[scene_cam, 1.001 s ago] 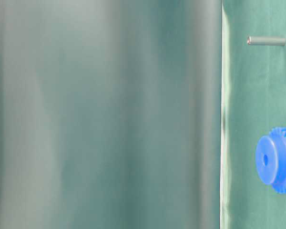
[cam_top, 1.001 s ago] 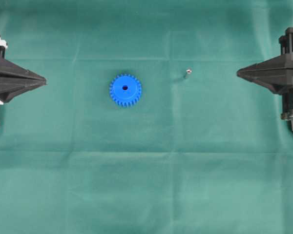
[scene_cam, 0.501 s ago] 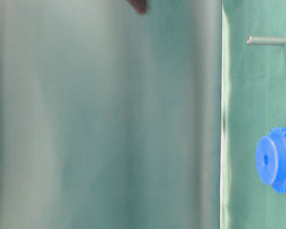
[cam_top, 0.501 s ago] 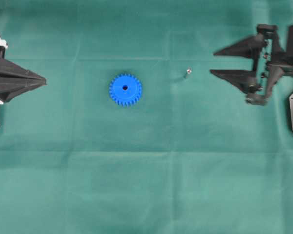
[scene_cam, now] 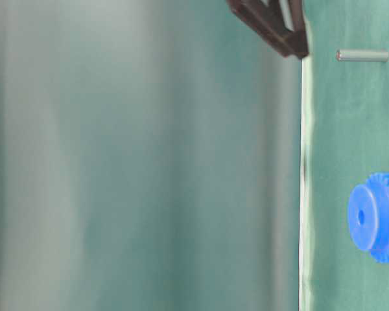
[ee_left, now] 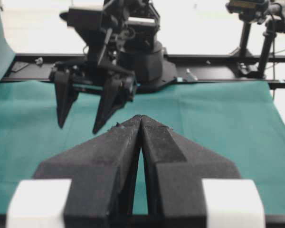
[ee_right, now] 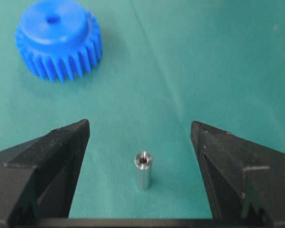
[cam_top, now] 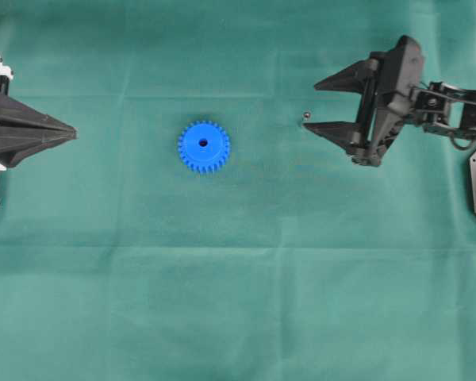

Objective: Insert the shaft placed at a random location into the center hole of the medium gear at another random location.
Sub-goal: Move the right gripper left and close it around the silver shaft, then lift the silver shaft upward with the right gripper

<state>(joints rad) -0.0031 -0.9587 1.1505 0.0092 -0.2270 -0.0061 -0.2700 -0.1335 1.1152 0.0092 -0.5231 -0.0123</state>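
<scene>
The right gripper [cam_top: 315, 105] has its two black fingers [ee_right: 47, 156] spread wide and holds nothing. In the overhead view it reaches in from the right side, tips pointing left. The pin [cam_top: 307, 119] stands upright on the green cloth [cam_top: 238, 302], just beside the lower fingertip and a bit in front of the tips. In the right wrist view the pin [ee_right: 143, 169] sits btw. the two fingers, not touching any of them, with clear cloth on both sides. Its top end is open, like a small hollow.

The blue gear [cam_top: 204, 146] lies flat on the cloth, well apart from the pin, to the left of it in the overhead view. Its hub faces up and the centre hole [cam_top: 204, 143] is dark and free. In the right wrist view the gear [ee_right: 59, 40] is farther away, upper left.

The left gripper [cam_top: 73, 133] is at the left edge of the cloth, fingers pressed together to one point, w/ nothing between them. It is far from the gear and the pin.

The table-level view is turned sideways; pin [scene_cam: 362, 56] and gear [scene_cam: 376, 217] are seen apart, and a dark fingertip of one gripper is at the top.
</scene>
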